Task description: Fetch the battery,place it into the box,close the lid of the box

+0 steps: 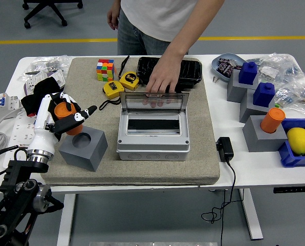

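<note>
Battery [65, 114]: orange cylinder, up in the air just left of the grey block's [84, 148] empty socket.
Left hand [60, 117]: fingers clamped round the battery.
Box [152, 134]: lid [153, 102] upright, propped by a person's hand [161, 78].

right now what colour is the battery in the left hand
Orange, clearest in the head view: battery held by the left hand.
</note>
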Tool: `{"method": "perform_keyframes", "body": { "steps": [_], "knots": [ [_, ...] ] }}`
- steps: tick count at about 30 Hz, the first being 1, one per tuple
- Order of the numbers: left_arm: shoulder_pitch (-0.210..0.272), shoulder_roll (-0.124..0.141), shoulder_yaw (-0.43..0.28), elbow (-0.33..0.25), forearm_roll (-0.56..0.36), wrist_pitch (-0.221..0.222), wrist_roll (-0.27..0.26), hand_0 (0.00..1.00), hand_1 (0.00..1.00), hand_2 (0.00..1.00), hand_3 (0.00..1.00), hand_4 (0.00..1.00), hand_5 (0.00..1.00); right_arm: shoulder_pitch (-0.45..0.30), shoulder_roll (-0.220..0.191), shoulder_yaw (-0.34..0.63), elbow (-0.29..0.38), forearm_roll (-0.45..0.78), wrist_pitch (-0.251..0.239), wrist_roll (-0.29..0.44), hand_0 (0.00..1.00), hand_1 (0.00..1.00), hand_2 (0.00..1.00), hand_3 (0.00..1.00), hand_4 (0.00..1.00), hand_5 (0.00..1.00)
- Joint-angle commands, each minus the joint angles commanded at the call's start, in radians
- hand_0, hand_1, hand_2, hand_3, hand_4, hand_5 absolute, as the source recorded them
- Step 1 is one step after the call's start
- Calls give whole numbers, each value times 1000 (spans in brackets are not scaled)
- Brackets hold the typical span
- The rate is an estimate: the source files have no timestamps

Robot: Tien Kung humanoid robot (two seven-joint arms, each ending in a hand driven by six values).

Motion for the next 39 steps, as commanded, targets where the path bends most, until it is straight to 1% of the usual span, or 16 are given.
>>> {"method": "perform_keyframes", "body": {
  "steps": [1,6,7,10,12,13,14,16,18,19,24,25,27,29,34,39],
  "knots": [
    [1,5,10,-16,29,9,1,42,2,22,2,998,237,1,0,-1,0,0,0,0,780,706,717,748,998,998],
    [1,28,51,-81,185,45,14,42,2,22,2,998,237,1,-1,0,0,1,0,0,780,706,717,748,998,998],
    [-2,35,64,-94,213,55,20,47,2,23,2,919,292,0,-1,0,0,0,0,0,781,706,717,748,998,998],
    [-18,56,115,-123,304,82,42,47,2,23,2,919,292,0,-1,-1,0,0,0,-1,781,706,717,748,998,998],
    [-35,69,157,-129,367,95,56,47,2,23,2,919,292,2,-2,-3,0,1,0,0,781,706,717,748,998,998],
    [-43,73,174,-127,388,98,59,45,2,23,2,851,318,3,-3,-3,0,1,0,0,782,706,717,748,998,998],
    [-50,75,189,-124,400,101,61,45,2,23,2,851,318,4,-3,-2,0,0,0,0,782,706,717,748,998,998],
    [-75,81,235,-103,446,111,66,45,2,23,2,851,318,6,-4,-5,0,2,0,2,782,706,717,748,998,998],
    [-91,83,266,-88,472,117,67,45,2,23,2,851,318,7,-4,-4,0,1,0,1,782,706,717,748,998,998],
    [-105,86,292,-75,482,122,65,45,2,22,2,859,342,7,-4,-3,0,0,0,1,783,706,717,748,998,998],
    [-159,91,390,-30,509,145,55,45,2,22,2,859,342,6,-4,-1,0,-4,0,-1,783,706,717,748,998,998],
    [-167,91,405,-22,512,147,55,49,2,20,2,882,339,6,-4,-2,0,-4,0,-2,782,705,717,748,998,998],
    [-190,90,441,-3,514,152,52,49,2,20,2,882,339,6,-5,-4,0,-3,1,-1,782,705,717,748,998,998],
    [-205,90,464,10,514,157,49,49,2,20,2,882,339,8,-5,-5,0,-3,1,-1,782,705,717,748,998,998],
    [-260,84,528,76,508,183,27,49,2,17,2,869,336,10,-6,-7,0,-6,2,-3,782,706,717,748,998,998],
    [-298,73,546,139,513,210,9,50,2,19,2,864,344,11,-6,-8,0,-9,2,-3,781,706,717,748,998,998]
  ]
}}
